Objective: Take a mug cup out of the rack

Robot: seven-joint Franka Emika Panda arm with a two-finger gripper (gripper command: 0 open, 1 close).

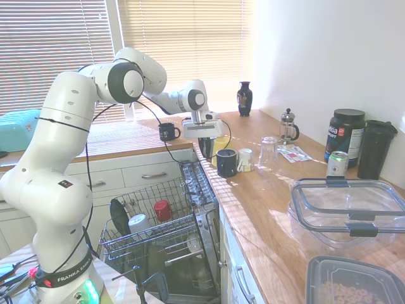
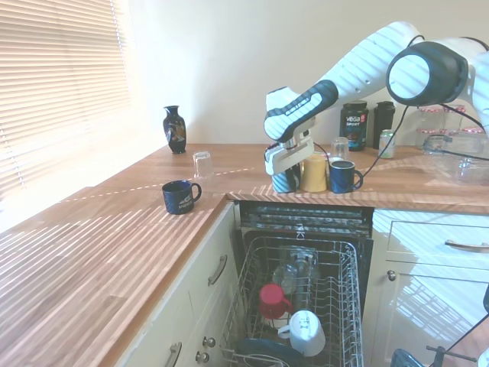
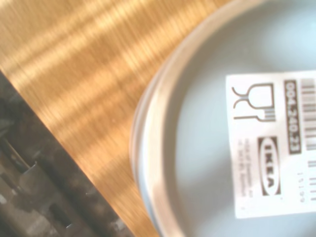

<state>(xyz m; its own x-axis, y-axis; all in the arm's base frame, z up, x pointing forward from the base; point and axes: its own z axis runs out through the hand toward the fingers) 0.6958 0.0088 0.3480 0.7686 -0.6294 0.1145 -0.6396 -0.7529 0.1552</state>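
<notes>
Hovering low over the wooden counter point(image 2: 114, 229) by the dishwasher's edge, the gripper point(image 2: 286, 180) sat on a blue mug point(image 2: 284, 182) standing upside down, base w/ IKEA label point(image 3: 274, 143) filling wrist view; claw was clenched. Yellow mug point(image 2: 314, 173) and dark mug point(image 2: 343, 177) stood just beside it. The rack point(image 2: 248, 298) was pulled out below, red cup point(image 2: 273, 300) and white mug point(image 2: 306, 333) in it.
</notes>
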